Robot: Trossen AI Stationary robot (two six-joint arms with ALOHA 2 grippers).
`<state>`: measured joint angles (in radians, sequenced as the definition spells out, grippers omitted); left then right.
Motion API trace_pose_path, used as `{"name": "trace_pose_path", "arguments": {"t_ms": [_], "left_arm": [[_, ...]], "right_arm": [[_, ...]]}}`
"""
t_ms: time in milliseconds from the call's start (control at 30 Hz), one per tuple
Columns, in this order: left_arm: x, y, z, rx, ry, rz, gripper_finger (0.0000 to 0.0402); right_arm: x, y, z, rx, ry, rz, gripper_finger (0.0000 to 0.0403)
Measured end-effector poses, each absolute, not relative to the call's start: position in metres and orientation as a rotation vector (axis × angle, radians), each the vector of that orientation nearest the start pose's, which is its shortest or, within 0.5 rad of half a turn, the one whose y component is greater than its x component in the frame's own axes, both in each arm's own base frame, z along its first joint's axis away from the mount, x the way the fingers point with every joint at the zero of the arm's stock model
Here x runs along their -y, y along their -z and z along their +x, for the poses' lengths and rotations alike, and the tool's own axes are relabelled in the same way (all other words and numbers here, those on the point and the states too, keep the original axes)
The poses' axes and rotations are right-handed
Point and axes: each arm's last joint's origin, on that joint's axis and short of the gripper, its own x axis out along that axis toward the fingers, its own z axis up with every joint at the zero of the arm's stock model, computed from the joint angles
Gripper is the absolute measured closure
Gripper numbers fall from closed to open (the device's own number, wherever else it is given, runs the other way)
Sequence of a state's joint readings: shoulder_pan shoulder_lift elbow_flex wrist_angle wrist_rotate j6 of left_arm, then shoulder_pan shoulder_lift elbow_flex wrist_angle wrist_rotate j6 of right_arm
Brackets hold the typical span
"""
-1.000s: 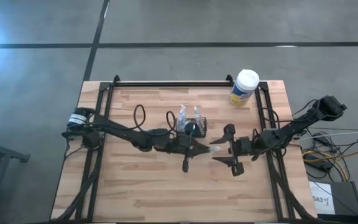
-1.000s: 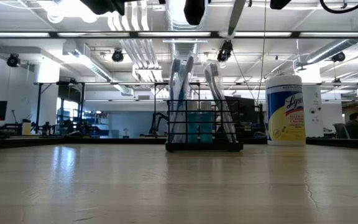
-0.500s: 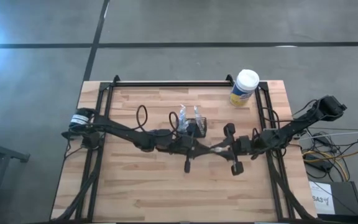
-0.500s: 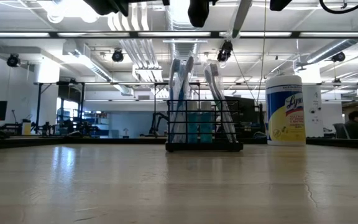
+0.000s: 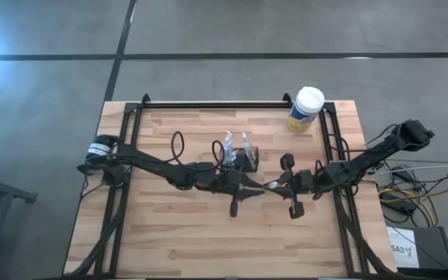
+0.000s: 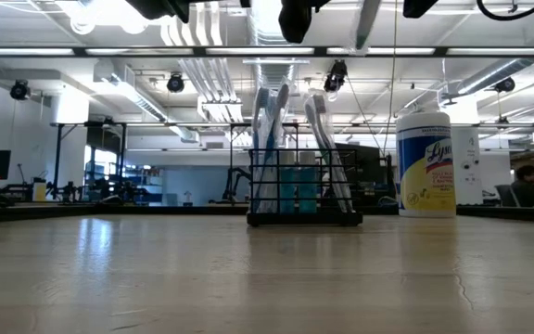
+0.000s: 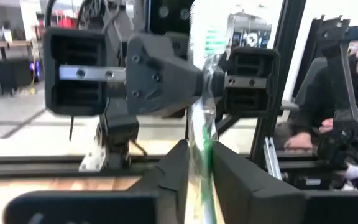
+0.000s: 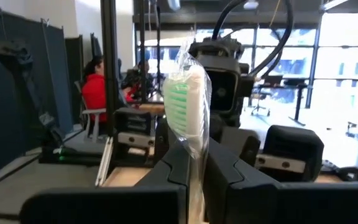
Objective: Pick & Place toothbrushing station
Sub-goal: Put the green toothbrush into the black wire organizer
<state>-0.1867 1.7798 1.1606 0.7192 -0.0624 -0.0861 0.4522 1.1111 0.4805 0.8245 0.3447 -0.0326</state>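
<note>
The black mesh holder stands on its base at the table's middle, with several toothbrushes upright in it; it also shows in the low view. My left gripper and my right gripper face each other high above the table, just near of the holder. Only the right one is shut on one clear-wrapped toothbrush with green bristles. In the low view only the grippers' undersides and the brush's lower end show at the top edge. My left gripper is opening its two fingers around the wrapped toothbrush's handle, coming level from the table's left. The brush lies across the fingers, lifted clear of the table. My right gripper pinches the same toothbrush just below its bristle head between its two fingers, coming level from the table's right. The green-bristled head stands out above the fingers. The brush is clear of the table.
A white-capped, yellow-labelled round canister stands at the far right of the table and shows in the low view. Black rails run along the table's left, right and far edges. People sit in the room beyond.
My right gripper has shut its spread fingers on the wrapped toothbrush that my left gripper is letting go of. The holder has stayed where it was.
</note>
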Motion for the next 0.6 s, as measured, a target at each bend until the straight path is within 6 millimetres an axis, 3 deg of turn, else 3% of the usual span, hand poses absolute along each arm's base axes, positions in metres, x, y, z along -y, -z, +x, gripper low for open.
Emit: {"name": "trace_pose_path", "arguments": {"t_ms": [333, 467, 600], "left_arm": [[0.07, -0.294, 0.377, -0.087, 0.146, -0.116, 0.0229], [0.071, -0.305, 0.355, -0.225, 0.223, -0.084, 0.0203], [0.076, -0.319, 0.327, -0.262, 0.247, -0.048, 0.0206]], "right_arm": [[-0.091, -0.267, 0.198, 0.13, -0.139, 0.057, 0.0392], [-0.091, -0.269, 0.187, 0.085, -0.118, 0.056, 0.0392], [-0.089, -0.272, 0.173, 0.042, -0.092, 0.055, 0.0391]]}}
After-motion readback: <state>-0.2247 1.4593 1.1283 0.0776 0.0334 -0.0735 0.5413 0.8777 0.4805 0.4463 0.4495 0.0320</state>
